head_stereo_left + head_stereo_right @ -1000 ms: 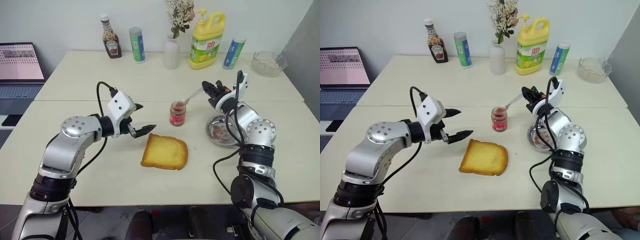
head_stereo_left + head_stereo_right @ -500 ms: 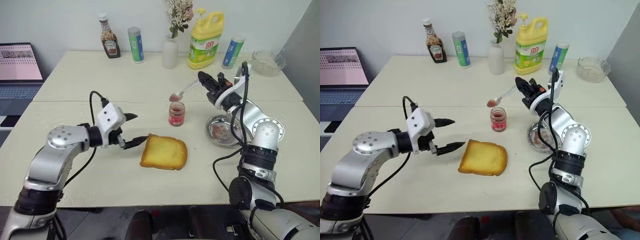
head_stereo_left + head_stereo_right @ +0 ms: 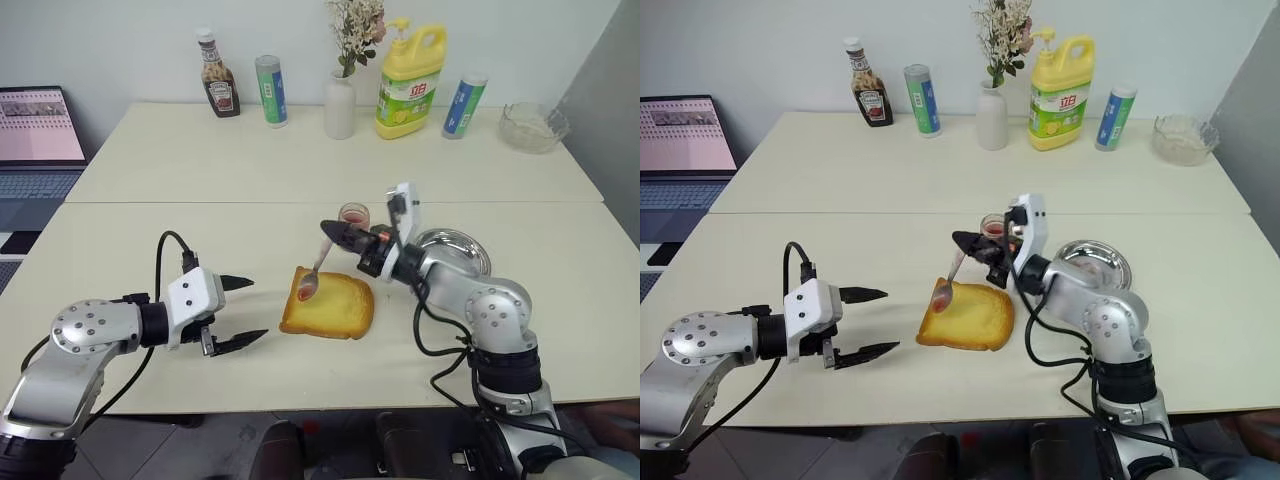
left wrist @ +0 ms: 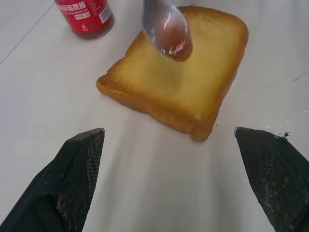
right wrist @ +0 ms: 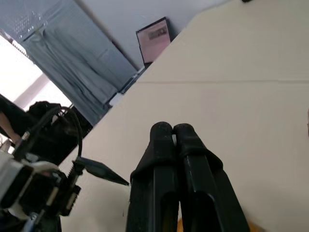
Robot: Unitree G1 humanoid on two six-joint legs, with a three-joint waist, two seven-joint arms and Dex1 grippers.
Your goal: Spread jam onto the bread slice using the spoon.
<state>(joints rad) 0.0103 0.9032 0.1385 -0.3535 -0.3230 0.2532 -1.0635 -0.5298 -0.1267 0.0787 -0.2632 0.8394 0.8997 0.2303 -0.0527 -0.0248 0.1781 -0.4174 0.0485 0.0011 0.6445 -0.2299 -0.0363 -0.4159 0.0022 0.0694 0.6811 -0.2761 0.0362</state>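
Observation:
The bread slice [image 3: 335, 310] lies flat on the table's near half. My right gripper [image 3: 333, 233] is shut on the handle of the spoon [image 3: 314, 272], just behind the slice. The spoon slants down, and its bowl holds red jam over the slice's left part [image 4: 169, 35]; I cannot tell if it touches. The jam jar [image 3: 354, 213] stands open behind that gripper, partly hidden by it. My left gripper [image 3: 256, 309] is open and empty, low over the table to the left of the bread. From the right wrist, the fingers [image 5: 161, 140] are pressed together.
A round steel dish [image 3: 462, 247] sits to the right of the jar. Along the far edge stand a ketchup bottle [image 3: 220, 88], two tubes, a vase [image 3: 339, 103], a yellow detergent bottle [image 3: 410, 82] and a glass bowl [image 3: 532, 127]. A laptop [image 3: 35, 135] is at far left.
My right gripper carried the loaded spoon from above the jar, left and toward me, down over the bread. My left gripper drew back and left, away from the slice, staying open.

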